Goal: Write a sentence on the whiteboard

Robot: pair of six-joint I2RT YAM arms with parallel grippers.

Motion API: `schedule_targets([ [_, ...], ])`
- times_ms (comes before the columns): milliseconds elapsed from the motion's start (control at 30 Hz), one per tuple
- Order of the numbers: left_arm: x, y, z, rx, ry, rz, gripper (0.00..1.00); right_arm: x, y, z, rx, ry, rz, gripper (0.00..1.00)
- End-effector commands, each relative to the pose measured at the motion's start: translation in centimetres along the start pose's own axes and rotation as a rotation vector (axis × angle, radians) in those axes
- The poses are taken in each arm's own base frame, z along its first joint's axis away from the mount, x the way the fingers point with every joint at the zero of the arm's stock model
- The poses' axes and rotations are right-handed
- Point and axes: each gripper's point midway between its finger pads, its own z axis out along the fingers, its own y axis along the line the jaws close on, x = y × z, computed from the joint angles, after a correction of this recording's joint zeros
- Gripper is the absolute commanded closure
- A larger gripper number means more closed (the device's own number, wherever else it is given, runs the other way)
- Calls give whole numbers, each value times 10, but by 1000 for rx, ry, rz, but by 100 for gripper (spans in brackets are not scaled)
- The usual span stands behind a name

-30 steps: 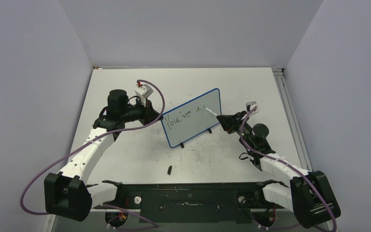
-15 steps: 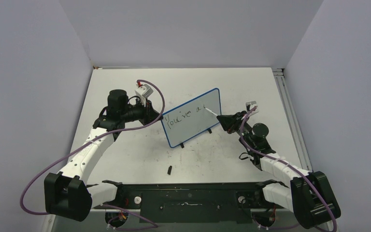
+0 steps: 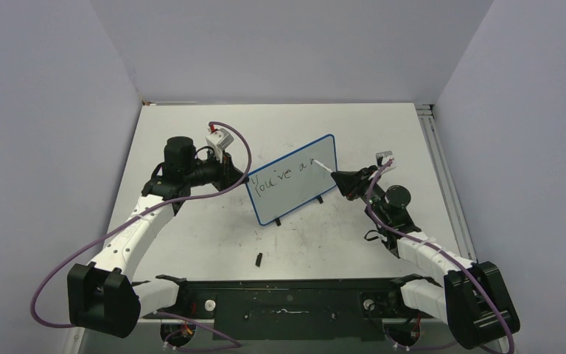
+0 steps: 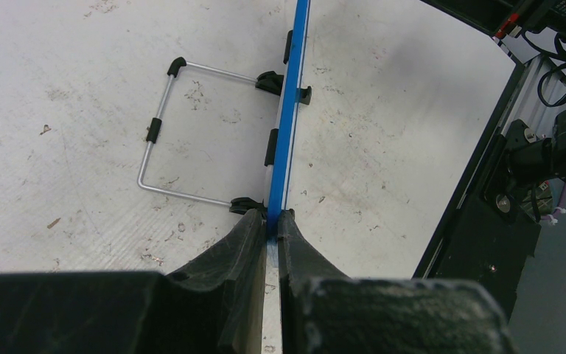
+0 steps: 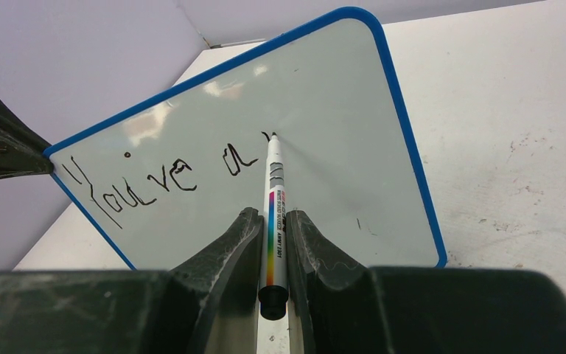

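My left claw (image 3: 237, 175) is closed down to a narrow slit on the left edge of the small rectangular whiteboard with the thin blue rounded frame (image 3: 298, 195). In the left wrist view my two black fingers (image 4: 247, 236) pinch the blue rim (image 4: 287, 110) from either side, and the board runs straight away from me, edge-on. On its back side a silver wire loop stand with black clips (image 4: 152, 130) lies flat on the scuffed white bench (image 3: 214, 228), joined to the frame at two black feet.

Seen from above, the whiteboard stands upright near the middle of the bench, turned at a slant so that its left end is nearer the arm bases and its right end further away. A small black piece (image 3: 259, 259) lies on the bench in front of it, well apart; I cannot tell what it is.

The thin black handwritten sentence (image 5: 162, 181) crosses the upper left part of the white face (image 5: 339, 169) in uneven rising letters and reads "You've a". Just right of the "a" is a short dark stroke, and the tip of the slim white marker with a rainbow band on its barrel (image 5: 274, 199) touches the board there.

My right claw (image 5: 273, 221) is closed tight on that marker, fingers pressed to both sides of the barrel, its black tail end between them. From above, the claw (image 3: 339, 179) sits just off the board's right end.
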Motion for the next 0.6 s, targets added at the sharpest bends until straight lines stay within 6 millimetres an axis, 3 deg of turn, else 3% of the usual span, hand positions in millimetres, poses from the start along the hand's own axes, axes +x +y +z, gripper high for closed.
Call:
schedule_targets([
  [0, -4, -5, -3, 17, -6, -8, 100, -24, 8, 3, -23, -73, -42, 95],
  [367, -4, -5, -3, 18, -5, -9, 100, 6, -5, -12, 24, -7, -22, 95],
  [567, -4, -5, -2, 17, -3, -10, 100, -1, -4, -8, 19, -23, -32, 95],
])
